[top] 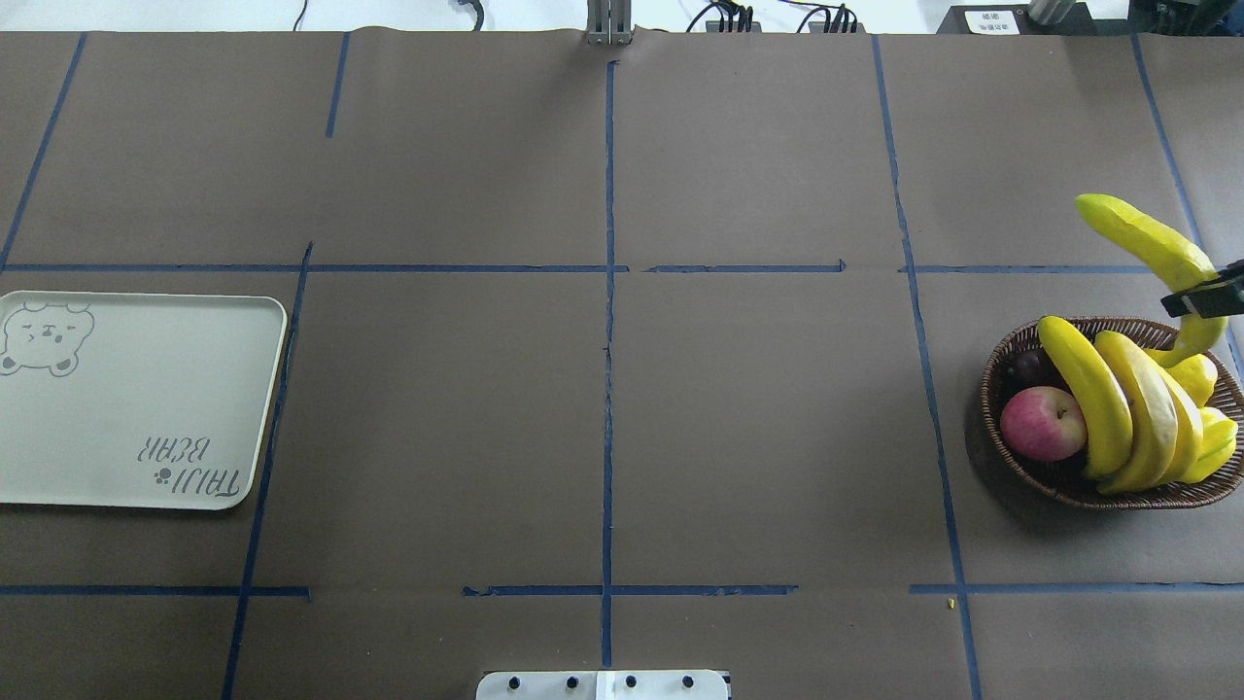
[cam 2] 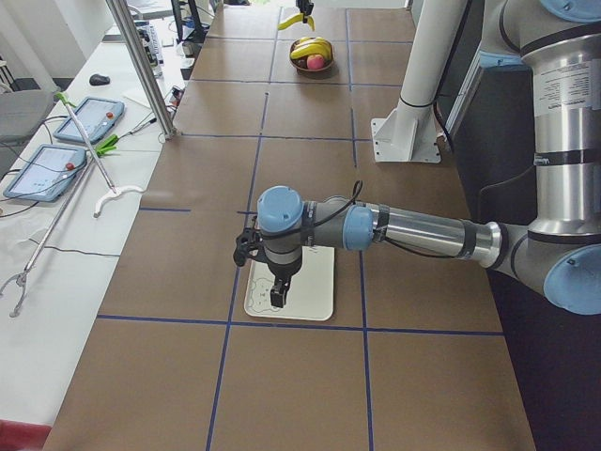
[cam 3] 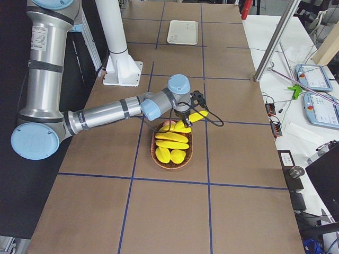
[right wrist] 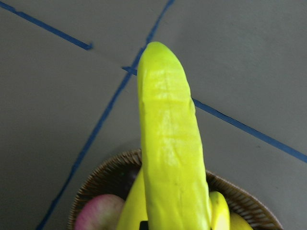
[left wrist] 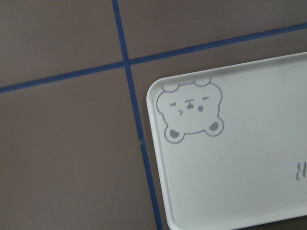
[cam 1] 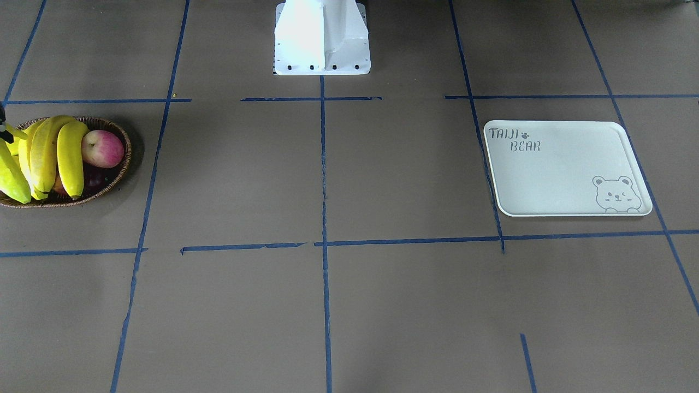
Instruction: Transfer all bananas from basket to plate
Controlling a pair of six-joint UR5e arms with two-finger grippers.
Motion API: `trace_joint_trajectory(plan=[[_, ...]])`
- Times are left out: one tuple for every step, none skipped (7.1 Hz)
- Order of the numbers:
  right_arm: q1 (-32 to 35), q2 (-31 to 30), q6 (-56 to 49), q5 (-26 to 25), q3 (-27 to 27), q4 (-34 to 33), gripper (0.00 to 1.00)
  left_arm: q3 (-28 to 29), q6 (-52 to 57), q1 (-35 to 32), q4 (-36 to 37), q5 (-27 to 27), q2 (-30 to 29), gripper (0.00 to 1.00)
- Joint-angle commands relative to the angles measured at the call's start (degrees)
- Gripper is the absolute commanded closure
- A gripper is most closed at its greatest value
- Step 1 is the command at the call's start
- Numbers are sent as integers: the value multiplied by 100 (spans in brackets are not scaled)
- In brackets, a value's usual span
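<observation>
The right gripper (top: 1209, 297) is clamped on a banana (top: 1137, 233) toward one end, so most of it juts beyond the fingers, clear above the basket (top: 1001, 413). The left gripper (cam 2: 277, 298) hangs over the plate (top: 146, 399), on the move. I cannot tell its finger spread.

Light: bright, even | shadows: soft | glare — white pedestal (cam 1: 322, 33)

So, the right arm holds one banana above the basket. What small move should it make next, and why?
Probably lift a little higher, then begin carrying it toward the plate. The right gripper is shut on the held banana, whose lower end hangs close over the basket and the other bananas. The plate is bare, far across the table.
</observation>
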Motion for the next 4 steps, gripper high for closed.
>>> trace_joint_trajectory(plan=[[-500,749,1282,364,71,148,100,-23,-862,36,-101,-645,-253,0],[-842,1153,2388,235,81,367,99,-32,-1443,80,-406,-718,-315,0],[-1376,1592,3200,-314,90,404,99,-41,-2180,446,-966,-884,-325,0],[-1816,1997,3921,-789,90,404,99,-224,-3301,876,-1764,-816,-333,0]])
